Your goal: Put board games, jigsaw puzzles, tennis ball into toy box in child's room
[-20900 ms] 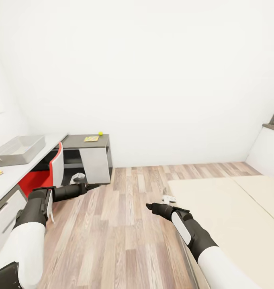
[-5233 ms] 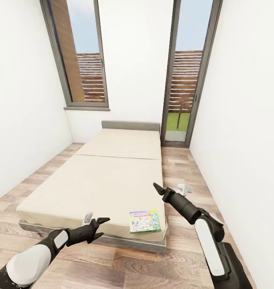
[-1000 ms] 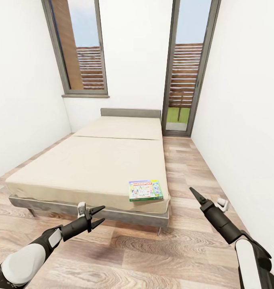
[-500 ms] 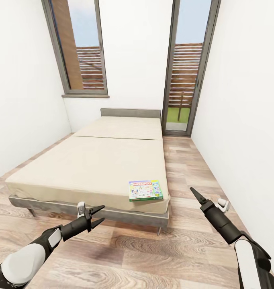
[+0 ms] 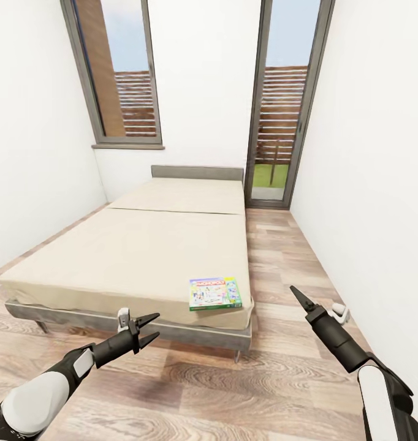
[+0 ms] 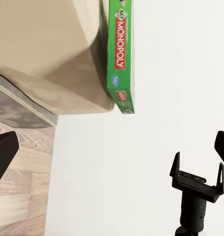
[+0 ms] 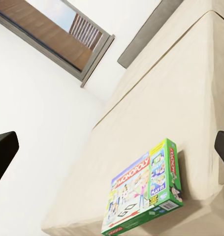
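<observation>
A green-blue Monopoly board game [image 5: 215, 294] lies flat on the near right corner of the beige bed [image 5: 141, 251]; its green edge [image 6: 120, 54] and printed lid [image 7: 144, 191] show in the wrist views. My left gripper [image 5: 149, 327] hovers open over the floor, in front of the bed's foot and left of the box. My right gripper [image 5: 296, 294] is held open to the right of the bed corner, at about the box's height, and appears as a fork [image 6: 198, 169] in the left wrist view. Neither holds anything. The table, toy box, jigsaw puzzles and tennis ball are out of view.
A grey headboard [image 5: 197, 173] stands at the bed's far end, under a tall window [image 5: 120, 73] and beside a glass door [image 5: 282, 104]. White walls close both sides. A strip of wood floor [image 5: 276, 245] runs right of the bed.
The whole view has shifted slightly, so the bed and Monopoly box now sit a little further left and lower in the picture. Both arms hold the same pose, grippers still open.
</observation>
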Robot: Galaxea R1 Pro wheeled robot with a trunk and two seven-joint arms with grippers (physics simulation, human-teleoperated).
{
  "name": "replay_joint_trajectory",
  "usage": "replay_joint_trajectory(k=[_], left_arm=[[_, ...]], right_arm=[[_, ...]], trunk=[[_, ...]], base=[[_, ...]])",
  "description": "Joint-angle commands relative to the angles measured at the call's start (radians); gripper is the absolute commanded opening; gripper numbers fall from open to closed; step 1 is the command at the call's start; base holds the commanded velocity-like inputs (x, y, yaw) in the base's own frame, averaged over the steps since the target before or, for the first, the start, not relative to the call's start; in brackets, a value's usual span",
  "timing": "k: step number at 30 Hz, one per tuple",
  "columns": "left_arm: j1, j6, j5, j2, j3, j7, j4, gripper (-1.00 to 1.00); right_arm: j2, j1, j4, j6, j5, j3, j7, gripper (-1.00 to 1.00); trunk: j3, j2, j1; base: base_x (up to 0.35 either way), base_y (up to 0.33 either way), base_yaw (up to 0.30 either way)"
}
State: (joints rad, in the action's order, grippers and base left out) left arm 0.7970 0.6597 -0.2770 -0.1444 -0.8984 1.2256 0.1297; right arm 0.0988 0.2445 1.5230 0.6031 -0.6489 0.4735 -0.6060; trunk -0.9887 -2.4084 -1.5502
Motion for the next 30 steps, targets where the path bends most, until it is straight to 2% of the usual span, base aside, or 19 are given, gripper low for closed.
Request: replay_joint_trajectory(k=[1, 13, 30], left_arm=[[0.001, 0.009, -0.010, 0.000, -0.009, 0.005, 0.001, 1.00], [0.001, 0.009, -0.010, 0.000, -0.008, 0.005, 0.001, 1.00], [0.001, 0.009, -0.010, 0.000, -0.009, 0.005, 0.001, 1.00]], right_arm=[[0.001, 0.001, 0.000, 0.008, -0.005, 0.002, -0.002, 1.00], [0.001, 0.001, 0.000, 0.006, -0.005, 0.002, -0.002, 1.00], [0.001, 0.001, 0.000, 0.006, -0.005, 0.002, -0.001, 1.00]], trunk=[[-0.001, 0.000, 0.000], [-0.001, 0.000, 0.000], [-0.001, 0.000, 0.000]], base=[[0.019, -0.006, 0.000], [0.120, -0.001, 0.000], [0.011, 0.000, 0.000]])
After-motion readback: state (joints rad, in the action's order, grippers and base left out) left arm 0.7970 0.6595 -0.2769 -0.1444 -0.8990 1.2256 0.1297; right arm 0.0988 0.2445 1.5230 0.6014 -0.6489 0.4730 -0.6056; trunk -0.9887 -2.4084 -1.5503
